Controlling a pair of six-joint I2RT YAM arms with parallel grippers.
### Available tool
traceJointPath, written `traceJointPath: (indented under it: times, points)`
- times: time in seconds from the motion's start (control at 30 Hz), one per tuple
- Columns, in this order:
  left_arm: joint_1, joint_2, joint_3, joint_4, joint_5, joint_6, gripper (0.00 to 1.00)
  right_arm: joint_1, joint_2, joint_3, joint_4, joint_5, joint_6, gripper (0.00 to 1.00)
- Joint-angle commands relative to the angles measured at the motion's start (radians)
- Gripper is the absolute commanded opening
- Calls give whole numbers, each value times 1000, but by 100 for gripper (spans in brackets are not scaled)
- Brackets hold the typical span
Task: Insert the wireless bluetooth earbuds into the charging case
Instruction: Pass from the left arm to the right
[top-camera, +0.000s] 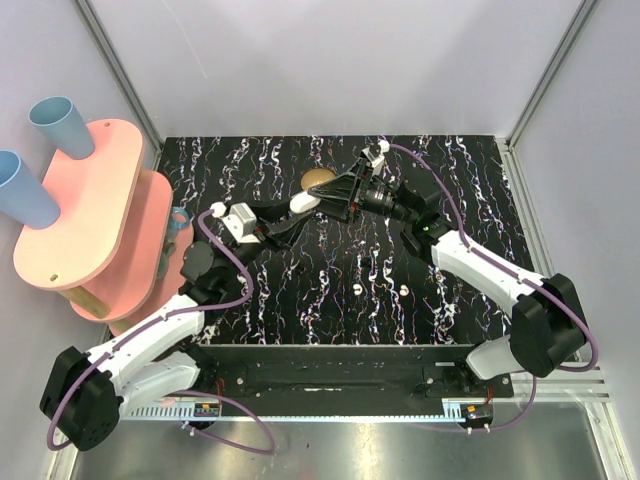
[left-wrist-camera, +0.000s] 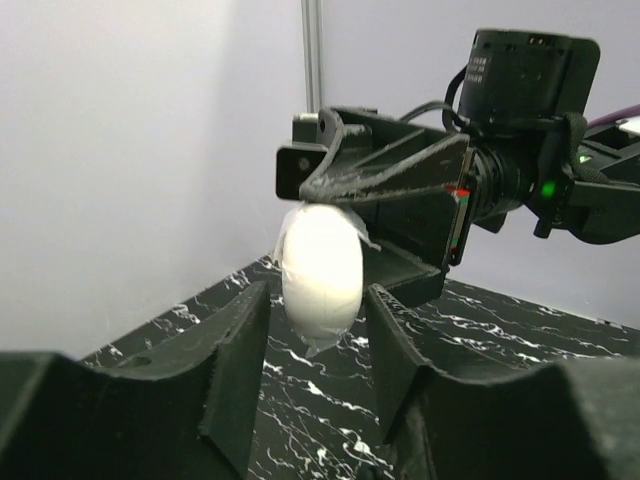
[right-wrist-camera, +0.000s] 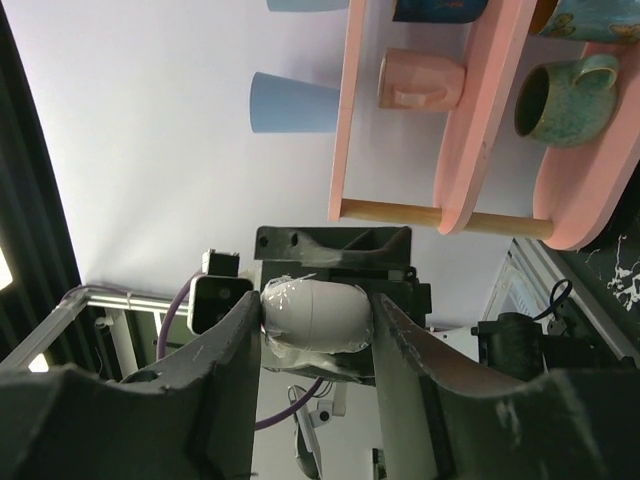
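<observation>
Charging case (left-wrist-camera: 320, 250) sits clamped in right pincer (right-wrist-camera: 318, 312), left pincer (left-wrist-camera: 315, 295) loose around it.

Top view: bright, even, diffuse light, no hard shadows, sharp throughout. Glossy table (top-camera: 330, 300) reads fine; steel strip (top-camera: 350, 450) at the near edge shows soft glare. Left wrist: case (left-wrist-camera: 320, 265) nearly blown out, surface detail lost; left fingers (left-wrist-camera: 235, 370) dark and blurred. Right wrist: right fingers (right-wrist-camera: 215, 390) silhouetted against bright wall (right-wrist-camera: 150, 180), soft; shelf (right-wrist-camera: 590, 200) sharp; hot spot at left edge.
</observation>
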Motion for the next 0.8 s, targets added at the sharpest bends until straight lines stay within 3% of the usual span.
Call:
traceJointPath:
  times: [0.0, 0.3, 0.77]
  points:
    - [-3, 0, 27, -23, 0, -14, 49, 8, -8, 6, 91, -42, 14, 18]
    - [-3, 1, 30, 0, -7, -14, 61, 6, -1, 6, 70, -37, -1, 16]
    - [-3, 29, 35, 92, 1, -69, 61, 6, 0, -3, 42, -20, -26, 16]
